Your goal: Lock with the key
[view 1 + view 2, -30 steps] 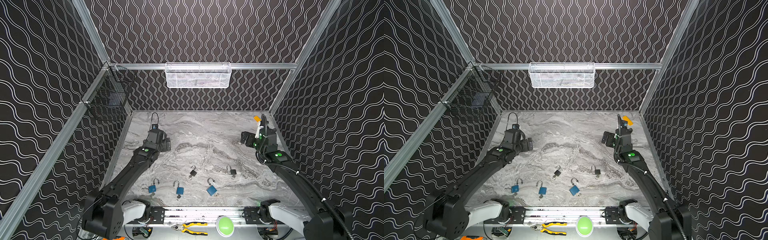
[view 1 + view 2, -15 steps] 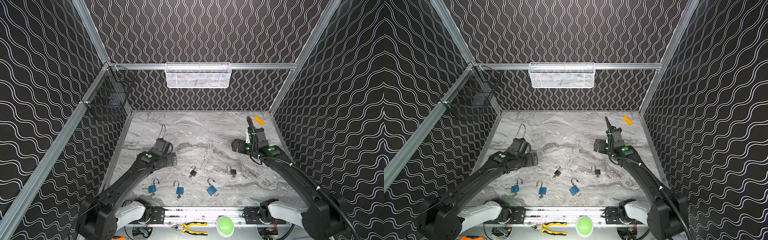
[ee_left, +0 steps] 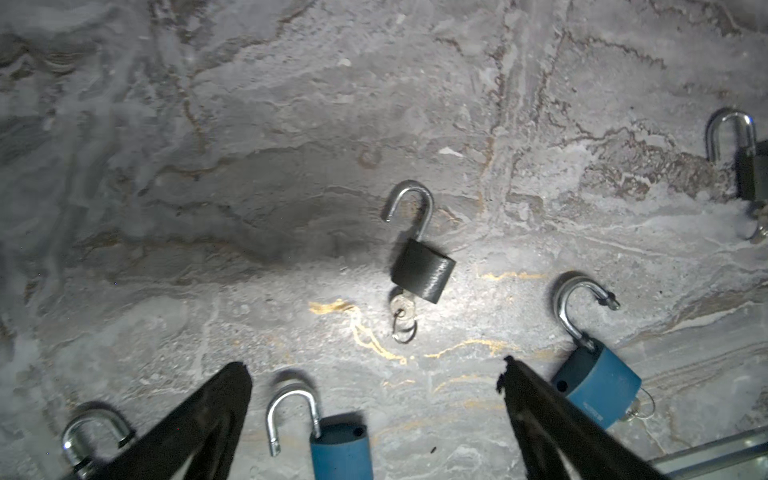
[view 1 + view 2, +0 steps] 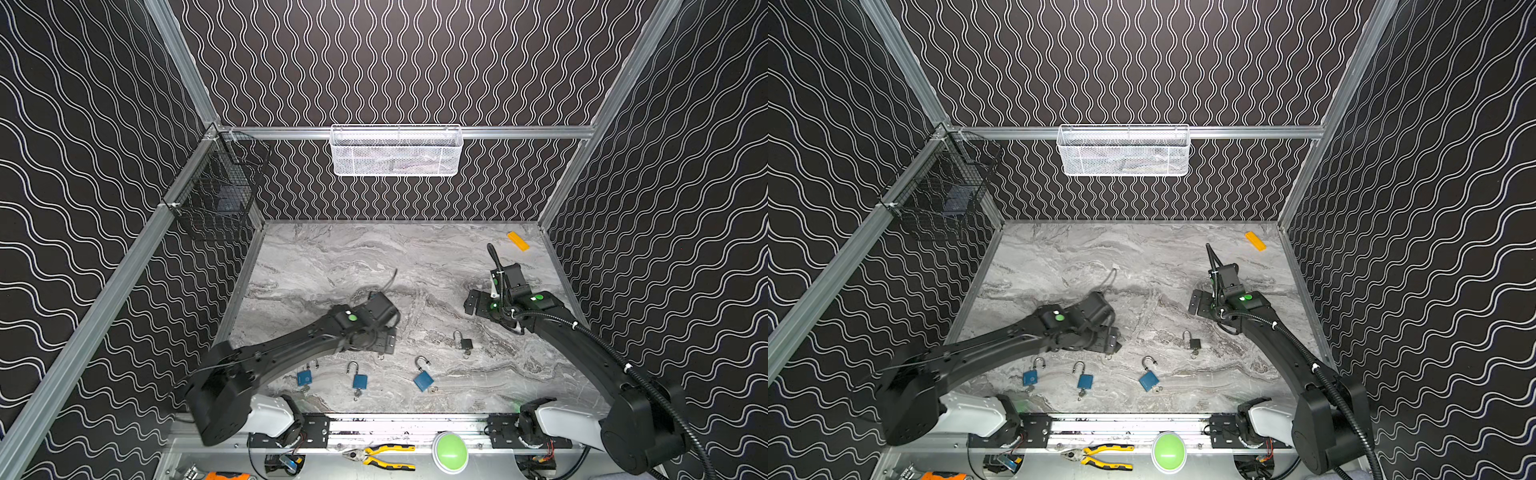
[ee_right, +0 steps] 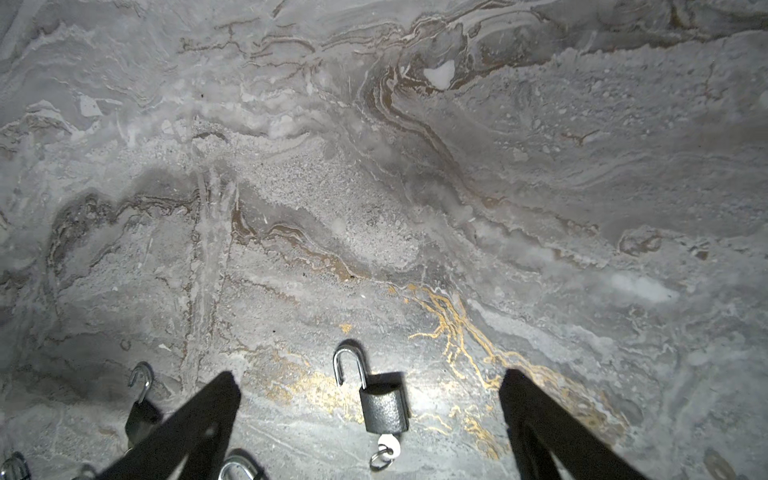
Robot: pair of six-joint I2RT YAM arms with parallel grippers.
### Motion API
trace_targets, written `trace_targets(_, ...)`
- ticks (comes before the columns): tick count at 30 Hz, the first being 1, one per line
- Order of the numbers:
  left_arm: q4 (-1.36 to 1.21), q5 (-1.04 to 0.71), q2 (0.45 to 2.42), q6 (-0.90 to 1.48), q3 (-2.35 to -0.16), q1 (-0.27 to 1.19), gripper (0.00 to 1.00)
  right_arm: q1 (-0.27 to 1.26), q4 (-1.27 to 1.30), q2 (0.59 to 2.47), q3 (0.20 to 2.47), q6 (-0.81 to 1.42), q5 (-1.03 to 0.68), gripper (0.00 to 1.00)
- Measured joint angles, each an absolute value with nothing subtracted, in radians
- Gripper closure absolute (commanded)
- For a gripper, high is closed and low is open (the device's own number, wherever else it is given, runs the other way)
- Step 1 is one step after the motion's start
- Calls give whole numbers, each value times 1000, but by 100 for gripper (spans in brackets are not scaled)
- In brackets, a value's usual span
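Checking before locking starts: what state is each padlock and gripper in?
Left blue padlock: shackle open.
Middle blue padlock: shackle open, key in.
Right blue padlock: shackle open, key in.
Left black padlock: shackle open, key in.
Right black padlock: shackle open, key in.
Left gripper: open, empty.
Right gripper: open, empty.

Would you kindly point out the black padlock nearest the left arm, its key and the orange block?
black padlock (image 3: pixel 422 270), left wrist view, body
key (image 3: pixel 402 305), left wrist view, head
orange block (image 4: pixel 518 241), in a top view, top face
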State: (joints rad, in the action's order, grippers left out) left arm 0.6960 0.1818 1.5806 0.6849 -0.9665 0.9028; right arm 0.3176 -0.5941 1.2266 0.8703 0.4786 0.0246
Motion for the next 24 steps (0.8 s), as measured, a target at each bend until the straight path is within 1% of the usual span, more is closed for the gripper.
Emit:
trace_targets(4,693,182,1676,684,-1001,937,6,313,-595,1201,855,484,-3,0)
trace_targets(9,699,181,1762,669,-1048,942,10,303,-595,1171,837,485,-60,0)
trace_targets(15,699,180,1848,617,-1093,943,16,273,-595,1134,820,485,-139,0)
trace_targets(24,698,183,1932,545,-1116,943,24,219,-590,1091,789,485,-208,0)
